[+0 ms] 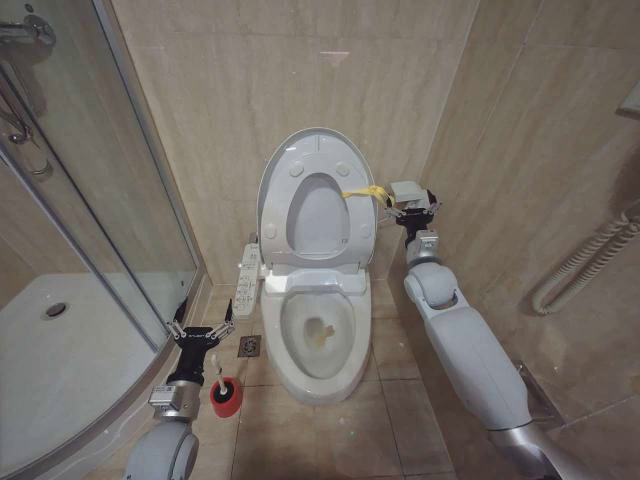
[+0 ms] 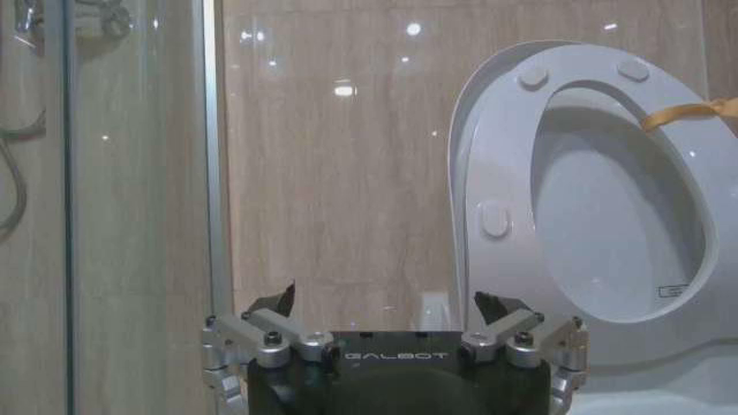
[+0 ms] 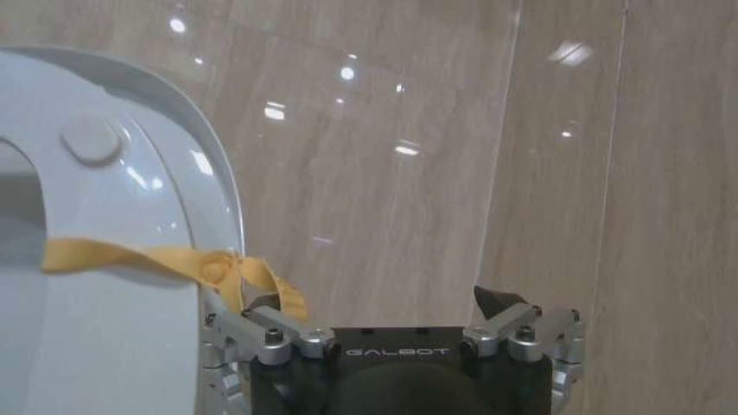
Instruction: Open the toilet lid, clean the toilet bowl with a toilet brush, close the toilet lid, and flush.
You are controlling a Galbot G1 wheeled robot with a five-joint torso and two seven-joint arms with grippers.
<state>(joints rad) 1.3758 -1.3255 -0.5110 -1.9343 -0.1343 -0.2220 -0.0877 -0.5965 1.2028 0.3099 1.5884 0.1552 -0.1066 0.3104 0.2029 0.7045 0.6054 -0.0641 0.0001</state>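
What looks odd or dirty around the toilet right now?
The toilet bowl has a yellowish stain at its bottom. A yellow strap hangs off the raised toilet lid, right by the open right gripper. The toilet brush sits on the floor beside the open left gripper.

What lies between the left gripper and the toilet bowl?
In the head view, bare floor tile with a square floor drain separates the left gripper from the toilet bowl.
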